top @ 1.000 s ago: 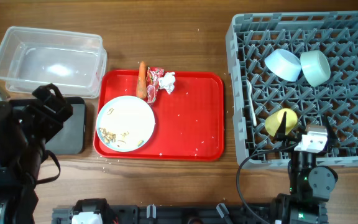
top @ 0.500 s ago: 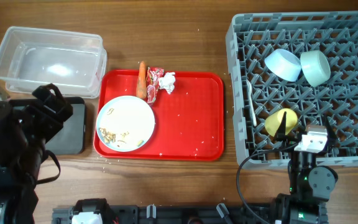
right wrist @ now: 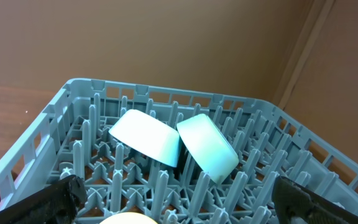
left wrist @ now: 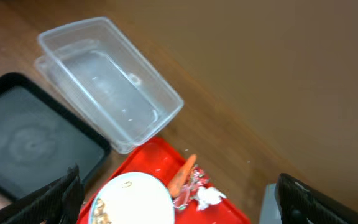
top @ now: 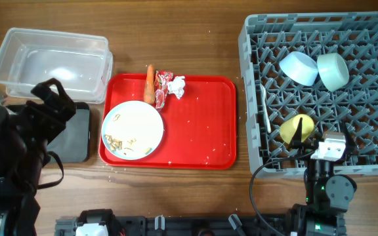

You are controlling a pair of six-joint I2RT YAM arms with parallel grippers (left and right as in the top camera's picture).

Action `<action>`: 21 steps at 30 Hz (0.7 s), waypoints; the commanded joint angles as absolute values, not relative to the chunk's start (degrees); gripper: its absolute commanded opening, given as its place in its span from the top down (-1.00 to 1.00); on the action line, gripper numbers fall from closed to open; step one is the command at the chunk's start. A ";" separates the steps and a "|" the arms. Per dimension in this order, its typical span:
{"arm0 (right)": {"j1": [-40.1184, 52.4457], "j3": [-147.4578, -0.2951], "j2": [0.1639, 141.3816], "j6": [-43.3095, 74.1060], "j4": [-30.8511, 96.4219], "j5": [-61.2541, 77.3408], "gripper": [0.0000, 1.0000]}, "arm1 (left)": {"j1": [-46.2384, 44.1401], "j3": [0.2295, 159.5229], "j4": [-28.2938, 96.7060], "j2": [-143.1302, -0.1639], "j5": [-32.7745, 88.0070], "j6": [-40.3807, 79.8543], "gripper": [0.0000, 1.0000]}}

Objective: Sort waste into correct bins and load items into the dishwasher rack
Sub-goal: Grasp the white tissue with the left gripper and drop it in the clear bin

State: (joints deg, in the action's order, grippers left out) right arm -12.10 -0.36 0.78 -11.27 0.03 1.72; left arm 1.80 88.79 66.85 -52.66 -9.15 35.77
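The orange carrot (top: 150,84), red wrapper (top: 163,87) and white tissue (top: 178,86) lie at the back of the red tray (top: 202,131). The pale blue plate (top: 132,130) on that tray holds beige food scraps (top: 117,140). The clear tub (top: 51,64) and black tray (top: 74,137) sit at the left. The grey rack (top: 320,39) holds the blue bowl (top: 298,67), mint bowl (top: 332,71), yellow-green cup (top: 296,128) and white spoon (top: 266,118). My left gripper (left wrist: 179,194) is open, high above the black tray. My right gripper (right wrist: 182,199) is open over the cup (right wrist: 126,219).
The left arm (top: 18,144) covers part of the black tray. The right arm's wrist (top: 327,149) sits over the rack's front edge. Bare wood tabletop (top: 195,39) lies behind the red tray and between it and the rack.
My left arm has shifted slightly toward the back left. The right arm and all objects have not moved.
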 commanded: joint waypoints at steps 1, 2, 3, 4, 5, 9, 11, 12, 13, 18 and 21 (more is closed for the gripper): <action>-12.36 -0.30 0.60 -11.99 -0.10 2.83 -0.99 | 0.69 86.35 67.05 -56.95 -0.01 34.15 -0.89; -12.36 -0.30 0.60 -12.01 -0.10 2.83 -0.99 | -0.43 84.82 67.02 -58.85 1.80 32.42 -0.82; -12.36 -0.32 0.60 -12.01 -0.10 2.83 -1.00 | -2.37 82.72 66.85 -61.89 2.48 31.27 -0.78; -12.36 -0.30 0.60 -12.01 -0.10 2.83 -1.00 | -3.86 81.36 66.46 -64.20 2.46 30.63 -0.75; -12.36 -0.30 0.60 -12.01 -0.10 2.83 -1.00 | -6.26 79.55 65.47 -68.18 1.87 30.22 -0.70; -12.36 -0.30 0.60 -12.03 -0.10 2.83 -0.99 | -14.57 77.52 59.53 -86.11 0.30 29.85 -0.68; -12.36 -0.30 0.60 -12.01 -0.10 2.83 -0.99 | -17.69 77.52 54.72 -92.49 0.12 27.44 -0.63; -12.36 -0.30 0.60 -12.03 -0.10 2.83 -0.99 | -19.68 77.52 51.46 -96.18 0.08 24.86 -0.63; -12.36 -0.30 0.60 -12.01 -0.10 2.83 -0.99 | -20.82 77.52 49.65 -98.13 -0.14 23.51 -0.61; -12.36 -0.30 0.60 -12.01 -0.10 2.83 -0.99 | -26.22 77.52 42.19 -108.86 -5.13 20.97 -0.36; -12.36 -0.30 0.60 -12.01 -0.10 2.83 -1.00 | -27.55 77.52 38.22 -112.09 -5.80 20.95 -0.36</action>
State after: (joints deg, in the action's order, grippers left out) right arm -12.12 -0.36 0.80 -11.53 0.03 1.74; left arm -26.46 77.52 41.15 -108.68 -2.72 23.11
